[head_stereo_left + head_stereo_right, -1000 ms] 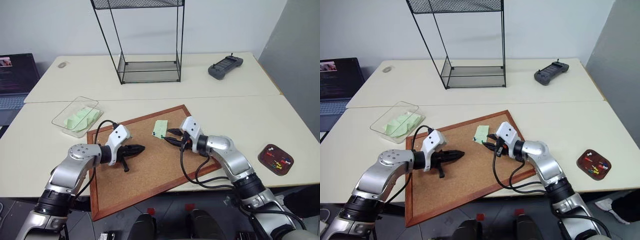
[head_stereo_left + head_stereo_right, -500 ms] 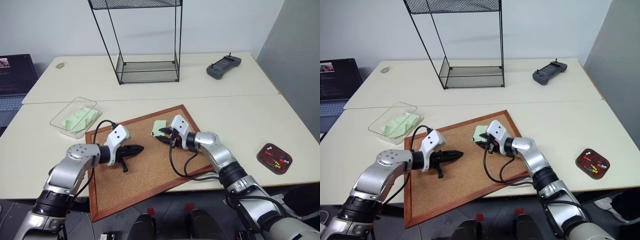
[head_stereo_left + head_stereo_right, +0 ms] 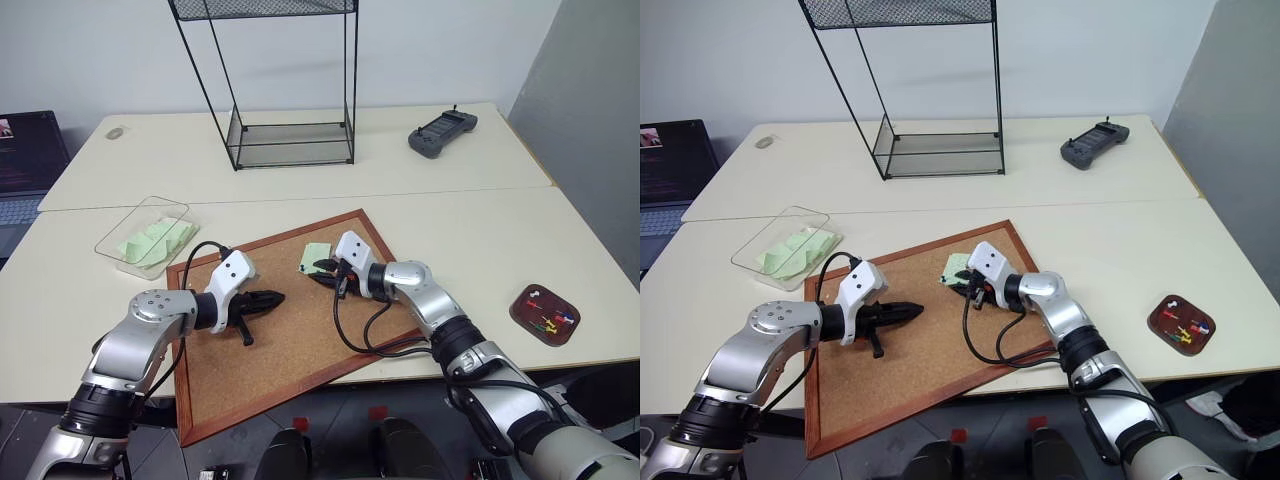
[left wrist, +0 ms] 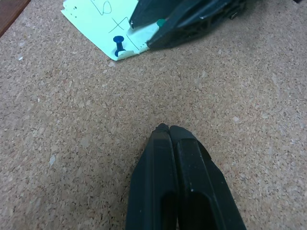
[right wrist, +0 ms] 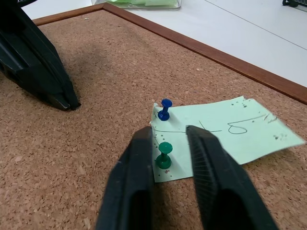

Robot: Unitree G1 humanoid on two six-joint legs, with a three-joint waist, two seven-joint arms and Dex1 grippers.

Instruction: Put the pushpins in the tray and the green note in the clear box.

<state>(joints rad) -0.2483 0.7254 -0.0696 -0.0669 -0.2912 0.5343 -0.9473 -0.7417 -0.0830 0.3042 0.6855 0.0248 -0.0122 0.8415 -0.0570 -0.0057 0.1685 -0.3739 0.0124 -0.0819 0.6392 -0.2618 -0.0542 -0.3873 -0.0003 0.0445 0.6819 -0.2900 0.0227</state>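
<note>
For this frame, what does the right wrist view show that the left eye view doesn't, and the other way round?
Right wrist view alone: a green pushpin standing in the green note, between the right gripper's open fingers, plus pen marks on the paper.
Left eye view alone: the tray holding pins, the wire shelf, a handheld controller.
Both: the corkboard, the note, the blue pushpin, the shut left gripper, the clear box.

Left claw point(image 3: 276, 297) closed, right claw point(image 5: 166, 139) parted
</note>
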